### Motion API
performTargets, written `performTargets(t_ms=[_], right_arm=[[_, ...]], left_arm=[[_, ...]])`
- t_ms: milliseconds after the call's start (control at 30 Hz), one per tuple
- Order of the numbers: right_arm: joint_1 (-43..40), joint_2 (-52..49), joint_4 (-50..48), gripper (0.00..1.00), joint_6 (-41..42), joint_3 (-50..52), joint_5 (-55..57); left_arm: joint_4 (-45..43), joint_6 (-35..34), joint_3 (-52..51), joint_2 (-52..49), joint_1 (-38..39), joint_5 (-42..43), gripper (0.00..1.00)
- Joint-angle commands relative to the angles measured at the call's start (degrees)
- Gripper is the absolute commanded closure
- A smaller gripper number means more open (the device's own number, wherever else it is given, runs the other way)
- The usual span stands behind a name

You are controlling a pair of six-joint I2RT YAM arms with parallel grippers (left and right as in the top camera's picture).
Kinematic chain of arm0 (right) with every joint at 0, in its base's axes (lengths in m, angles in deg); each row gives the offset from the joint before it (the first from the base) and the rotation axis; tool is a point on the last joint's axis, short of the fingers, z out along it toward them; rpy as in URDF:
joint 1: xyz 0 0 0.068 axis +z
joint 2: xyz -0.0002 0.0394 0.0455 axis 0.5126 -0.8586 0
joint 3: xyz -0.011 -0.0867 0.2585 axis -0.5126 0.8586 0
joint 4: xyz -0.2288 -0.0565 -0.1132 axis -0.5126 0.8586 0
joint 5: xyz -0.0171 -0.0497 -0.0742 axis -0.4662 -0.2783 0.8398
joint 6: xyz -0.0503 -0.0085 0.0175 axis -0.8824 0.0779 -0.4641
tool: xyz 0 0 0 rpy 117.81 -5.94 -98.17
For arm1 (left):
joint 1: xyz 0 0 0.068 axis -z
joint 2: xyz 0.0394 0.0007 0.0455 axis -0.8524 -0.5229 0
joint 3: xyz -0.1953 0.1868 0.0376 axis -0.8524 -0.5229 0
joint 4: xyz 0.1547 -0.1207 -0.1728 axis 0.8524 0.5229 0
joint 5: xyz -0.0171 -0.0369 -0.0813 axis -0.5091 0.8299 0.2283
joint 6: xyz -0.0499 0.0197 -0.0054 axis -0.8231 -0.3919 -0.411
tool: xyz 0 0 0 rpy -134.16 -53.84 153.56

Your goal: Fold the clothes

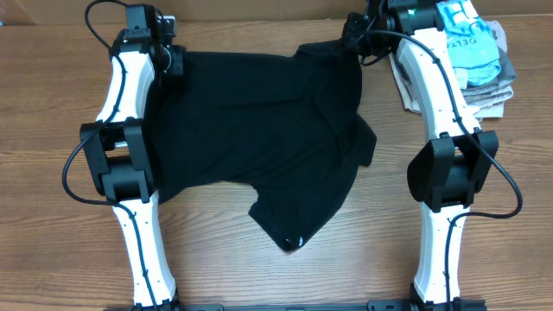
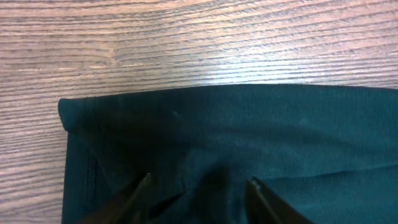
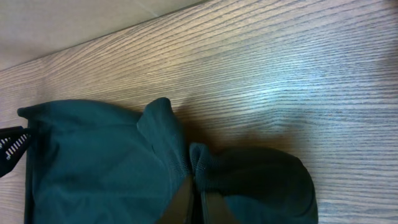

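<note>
The clothes [image 1: 259, 130] are one large black garment spread over the middle of the table, with a small white mark [image 1: 298, 241] on its near corner. My left gripper [image 1: 169, 60] is at the garment's far left corner. In the left wrist view that gripper [image 2: 199, 185] is open, its fingertips [image 2: 144, 183] wide apart and over the clothes, just inside a hemmed edge. My right gripper [image 1: 350, 39] is at the far right corner. Seen from the right wrist, this gripper [image 3: 196, 186] is shut on a bunched fold of the clothes [image 3: 93, 155].
A pile of folded garments lies at the back right beside the right arm, with a light-blue printed shirt [image 1: 467, 39] on top and grey and beige pieces [image 1: 494, 91] under it. Bare wooden table [image 1: 52, 104] surrounds the garment.
</note>
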Motion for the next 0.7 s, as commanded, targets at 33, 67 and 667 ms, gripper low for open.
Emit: performTargets(t_ms=[33,67,667], right_arm=[[0.0,0.9,-0.1,0.96,-0.5,-1.4,0.6],[0.0,0.9,-0.1,0.96,-0.5,-1.4,0.6],[0.0,0.9,0.4,0.96,-0.7,-1.4,2.1]], left_arm=[[-0.2,1.5,-0.8,0.2,0.4,0.8,0.50],[-0.2,1.5,-0.8,0.0,0.4,0.8,0.48],[-0.8,1.3,-0.9,-2.9,0.4,0.8,0.62]])
